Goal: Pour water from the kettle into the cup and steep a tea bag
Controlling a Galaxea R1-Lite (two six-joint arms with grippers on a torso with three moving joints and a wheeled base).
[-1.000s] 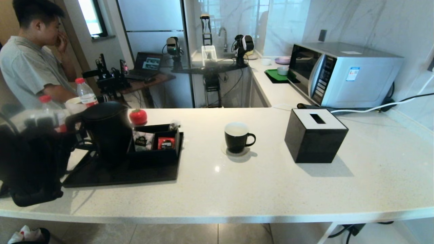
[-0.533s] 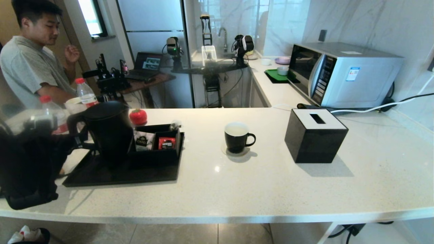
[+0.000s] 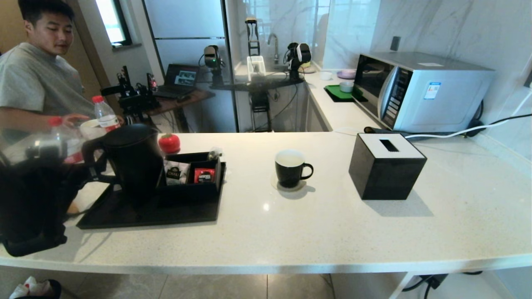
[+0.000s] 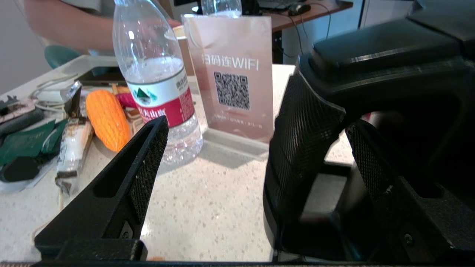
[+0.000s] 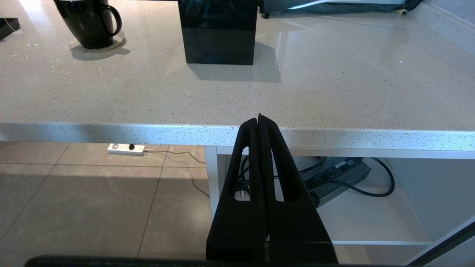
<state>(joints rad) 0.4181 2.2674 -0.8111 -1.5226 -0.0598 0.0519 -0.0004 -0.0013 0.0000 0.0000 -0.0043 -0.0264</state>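
The black kettle (image 3: 133, 160) stands upright on the black tray (image 3: 166, 216) at the left. My left gripper (image 3: 93, 170) is open at its loop handle (image 4: 304, 141): one finger (image 4: 367, 163) reaches through the loop, the other finger (image 4: 141, 167) stands well clear of it. The black cup (image 3: 289, 168), white inside, sits on a coaster mid-counter, and shows in the right wrist view (image 5: 89, 22) too. A tiny pale pouch (image 3: 213, 154), seemingly the tea bag, lies at the box's far corner. My right gripper (image 5: 259, 118) is shut and empty below the counter's front edge.
A black box (image 3: 189, 189) on the tray holds a white and a red sachet. A black tissue box (image 3: 386, 166) stands right of the cup, a microwave (image 3: 419, 91) behind it. A water bottle (image 4: 156, 81) and WiFi sign (image 4: 232, 74) stand beside the kettle. A person sits far left.
My left arm has barely moved at the kettle's handle. The kettle stays on the tray. The person lowered his hand from his face to the counter.
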